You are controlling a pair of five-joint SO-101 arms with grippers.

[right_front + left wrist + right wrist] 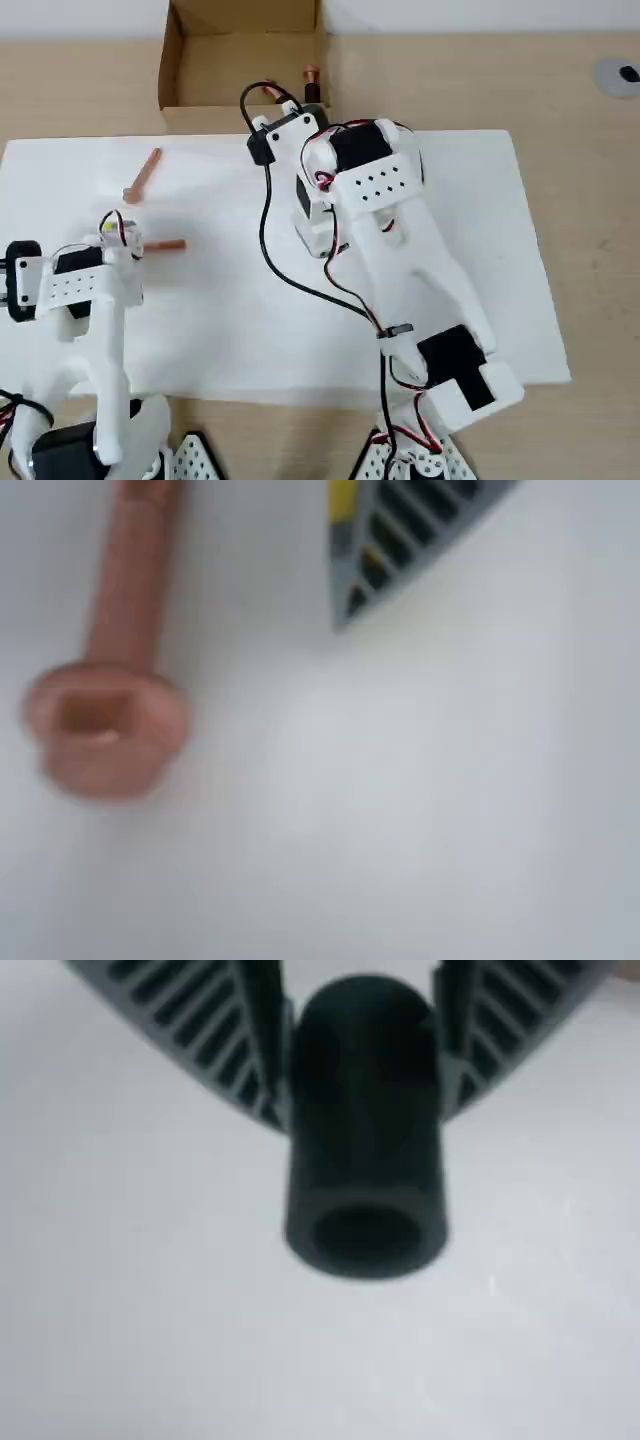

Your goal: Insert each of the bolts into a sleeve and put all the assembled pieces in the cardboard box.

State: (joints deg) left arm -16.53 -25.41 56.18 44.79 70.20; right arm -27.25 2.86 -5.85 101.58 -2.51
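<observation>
**While a Sleeve Sat Clamped, Two Bolts Lay Loose on the Sheet**

Where the wooden table (pixel 580 200) showed past its cover, a white sheet (pixel 220 310) spanned most of it, and a broad stretch of that sheet lay between the two arms. At the far edge stood the cardboard box (pixel 170 60), open-topped, its near wall meeting the sheet's far edge. The right arm (pixel 400 220) stretched diagonally toward the box, with a black cable (pixel 264 225) looping down its left side. The left arm (pixel 100 330) stood at the near left.

One bolt (pixel 142 176) lay far left on the sheet, apart from everything. A second bolt (pixel 168 245) lay just right of the left gripper (pixel 118 235); how wide that gripper stood could not be told. The right gripper (pixel 365 1120) pinched a black sleeve (pixel 365 1190) over the sheet. A copper-coloured piece (pixel 311 80) sat at the box's right wall, inside or outside unclear.
</observation>
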